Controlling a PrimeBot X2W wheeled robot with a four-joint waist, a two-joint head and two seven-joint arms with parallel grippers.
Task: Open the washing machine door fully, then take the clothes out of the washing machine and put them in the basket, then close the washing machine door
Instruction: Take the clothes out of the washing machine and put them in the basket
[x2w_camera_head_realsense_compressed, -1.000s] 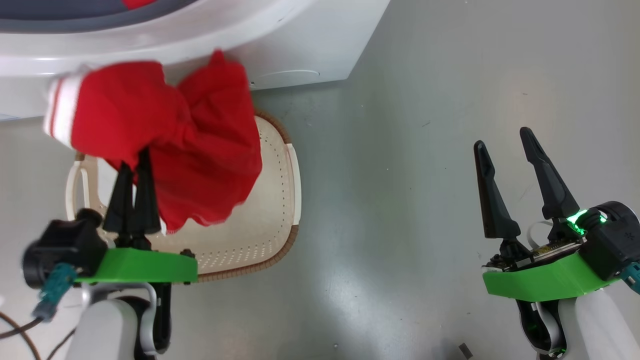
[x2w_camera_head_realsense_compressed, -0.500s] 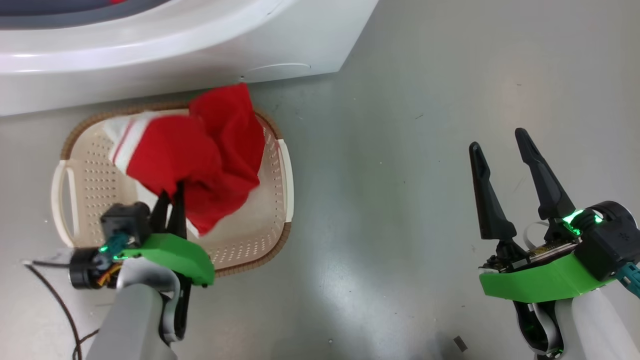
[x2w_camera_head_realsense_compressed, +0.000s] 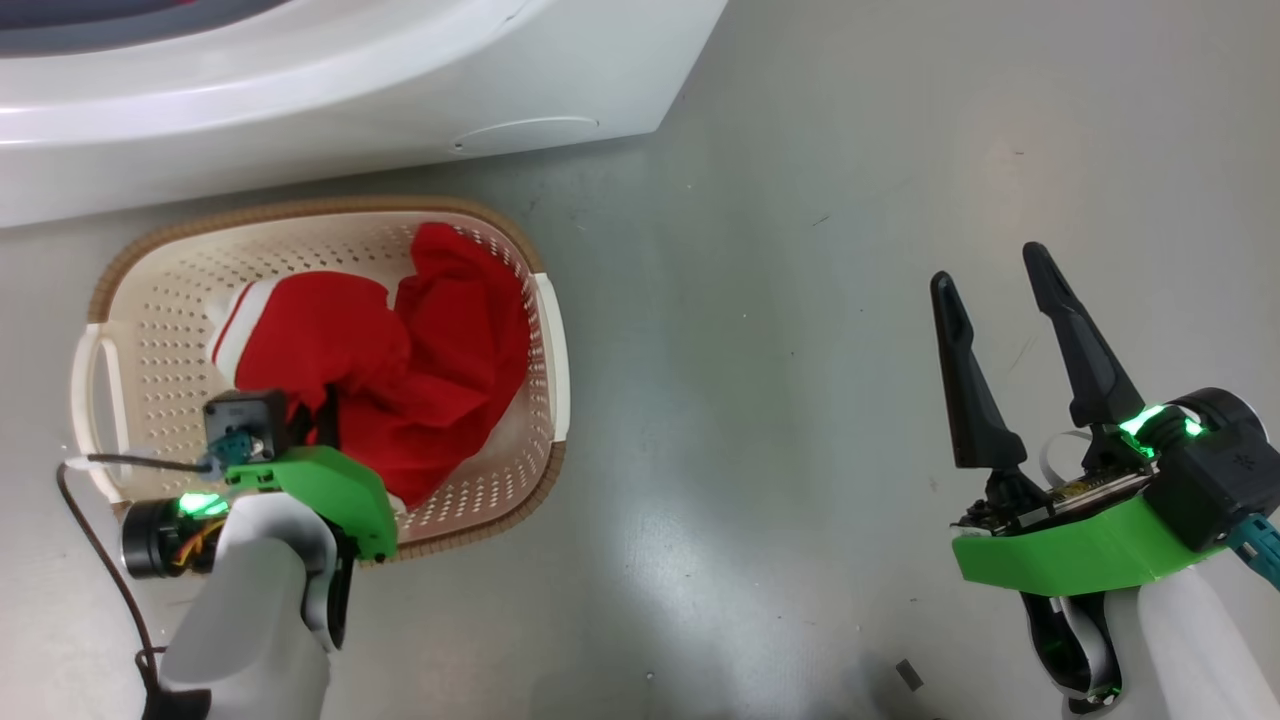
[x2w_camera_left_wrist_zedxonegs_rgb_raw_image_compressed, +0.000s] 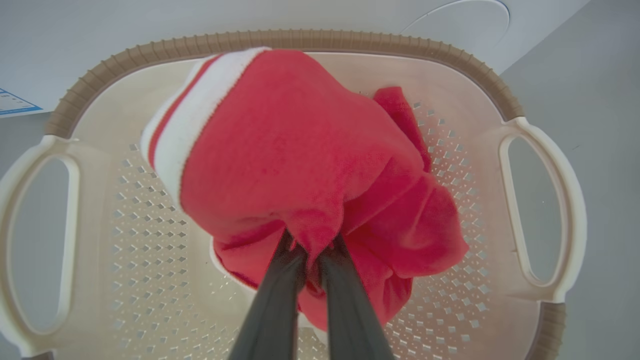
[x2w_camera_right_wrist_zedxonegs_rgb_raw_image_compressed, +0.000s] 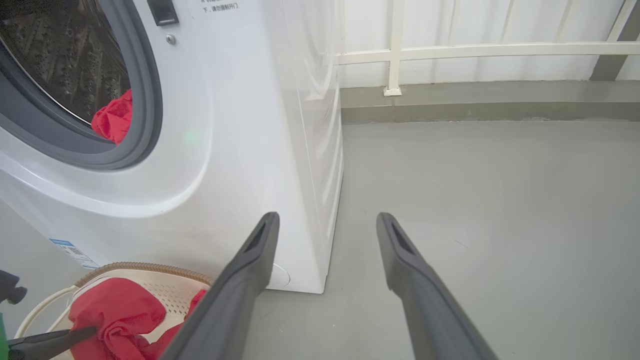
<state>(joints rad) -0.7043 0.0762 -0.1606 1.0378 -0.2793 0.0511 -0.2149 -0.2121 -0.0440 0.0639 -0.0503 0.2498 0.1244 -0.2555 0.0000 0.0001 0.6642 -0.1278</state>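
Note:
The cream basket (x2w_camera_head_realsense_compressed: 300, 213) sits on the floor in front of the white washing machine (x2w_camera_head_realsense_compressed: 300, 90). My left gripper (x2w_camera_left_wrist_zedxonegs_rgb_raw_image_compressed: 312, 250) is shut on a fold of a red garment (x2w_camera_left_wrist_zedxonegs_rgb_raw_image_compressed: 300, 160) with a white striped cuff. That garment lies bunched inside the basket (x2w_camera_left_wrist_zedxonegs_rgb_raw_image_compressed: 300, 39), and my left gripper (x2w_camera_head_realsense_compressed: 325, 412) reaches in from the near side. Another red garment (x2w_camera_right_wrist_zedxonegs_rgb_raw_image_compressed: 112, 120) lies in the steel drum behind the grey gasket. The washing machine door is out of view. My right gripper (x2w_camera_head_realsense_compressed: 995, 270) hovers open over bare floor far to the right, holding nothing.
Grey floor (x2w_camera_head_realsense_compressed: 760, 350) stretches to the right of the machine. A white railing (x2w_camera_right_wrist_zedxonegs_rgb_raw_image_compressed: 450, 50) and a low curb close off the far side. A dark cable (x2w_camera_head_realsense_compressed: 100, 560) trails by my left forearm. A small dark scrap (x2w_camera_head_realsense_compressed: 908, 673) lies near my right arm.
My left gripper has carried the red garment down from in front of the machine into the basket, still gripping it. The head camera shifted a little. The right gripper stayed put.

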